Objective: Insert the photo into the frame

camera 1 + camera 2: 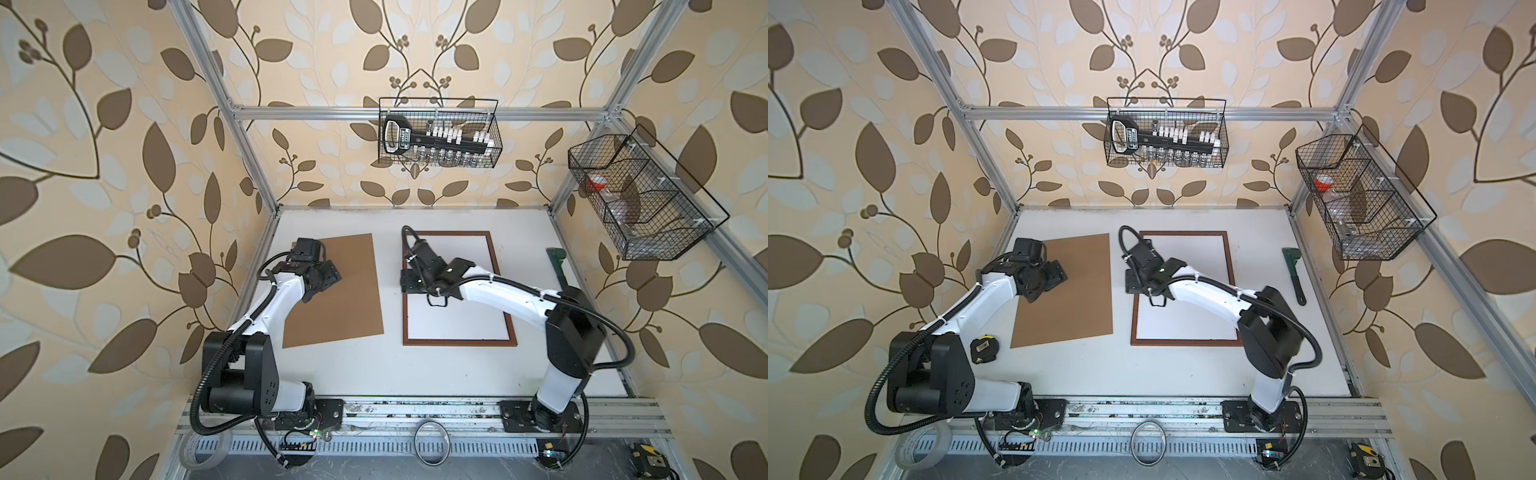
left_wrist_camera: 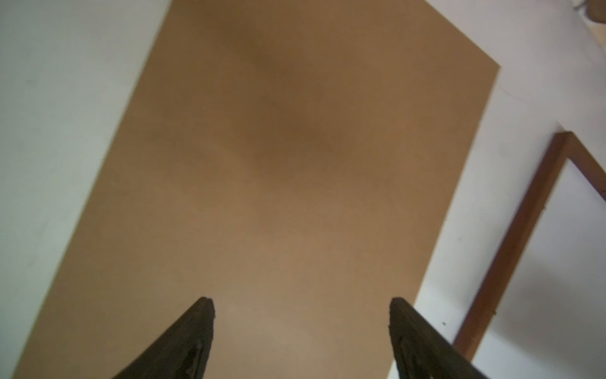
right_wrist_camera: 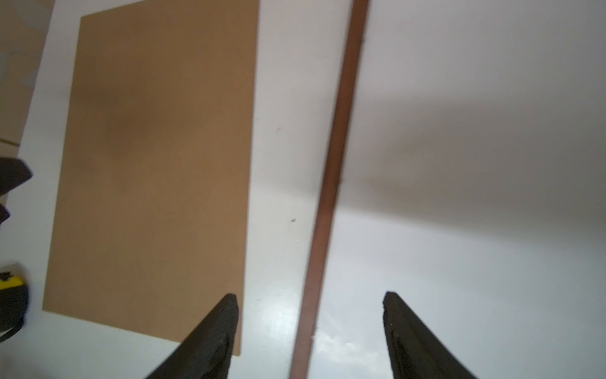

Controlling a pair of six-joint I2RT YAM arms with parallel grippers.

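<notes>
Over backing board (image 2: 295,164), left gripper (image 2: 301,306) hangs wide open, empty. Astride frame (image 3: 337,147) rail, right gripper (image 3: 310,297) gapes, gripping nothing. Inside frame looks white, perhaps paper.

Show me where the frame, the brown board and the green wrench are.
frame (image 1: 457,342): in a top view, on its rail nearest the arm bases.
brown board (image 1: 345,286): in a top view, bare middle.
green wrench (image 1: 1294,274): in a top view, handle.

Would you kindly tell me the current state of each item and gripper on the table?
frame: flat on the table, opening shows only plain white, no print visible.
backing board: flat on the table, beside the frame, apart from it.
left gripper: open, empty, over the backing board.
right gripper: open, empty, over the frame's edge.
pipe wrench: lying flat, untouched.
</notes>
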